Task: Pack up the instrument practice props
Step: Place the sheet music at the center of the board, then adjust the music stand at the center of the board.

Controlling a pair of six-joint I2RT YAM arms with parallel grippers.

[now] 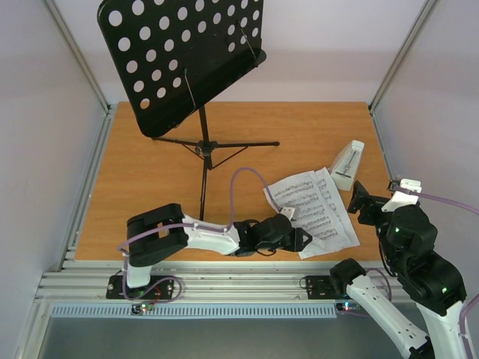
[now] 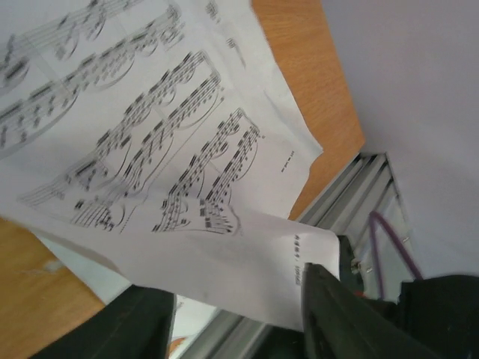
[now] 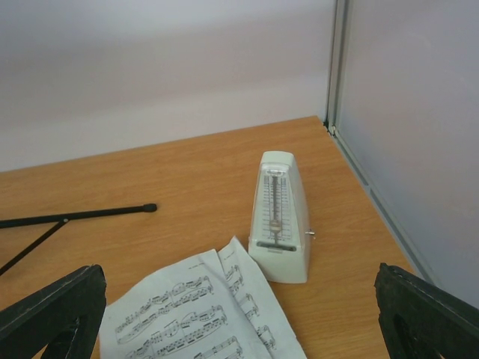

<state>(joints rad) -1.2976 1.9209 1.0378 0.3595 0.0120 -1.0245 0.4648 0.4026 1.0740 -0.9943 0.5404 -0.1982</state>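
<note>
**Bench** (image 1: 150, 172): orange-brown wooden top, walled in by pale panels on the left, far and right sides.

**Item 1, music stand** (image 1: 213, 82): black, on a tripod, standing upright at the far left of the bench. Its round-holed desk is tilted and raised high on the post. The three thin legs are spread on the wood, one of them reaching right toward the middle.

**Item 2, left pincer** (image 1: 303, 238): sits low at the near edge, around the middle, pointing right at the near-left side of the pages. In the wrist view its two dark fingers stand apart, released. A curled corner of paper lies in the gap between them and is not pinched.

**Item 3, sheet-music pages** (image 1: 314, 209): white and printed with staves, at least two sheets overlapping. They lie flat on the bench right of centre, at a slant. The near corner stops at the wood's near edge, short of the metal rail.

**Item 4, metronome** (image 1: 346, 164): small, pale and wedge-shaped, with a clear front cover. It stands upright at the far right, just beside the far-right corner of the pages. Whether it touches the paper cannot be told.

**Item 5, right pincer** (image 1: 359, 200): hovers at the right, near side of the metronome and above the right edge of the pages. Its fingers are spread wide and hold nothing, and it faces the metronome.
</note>
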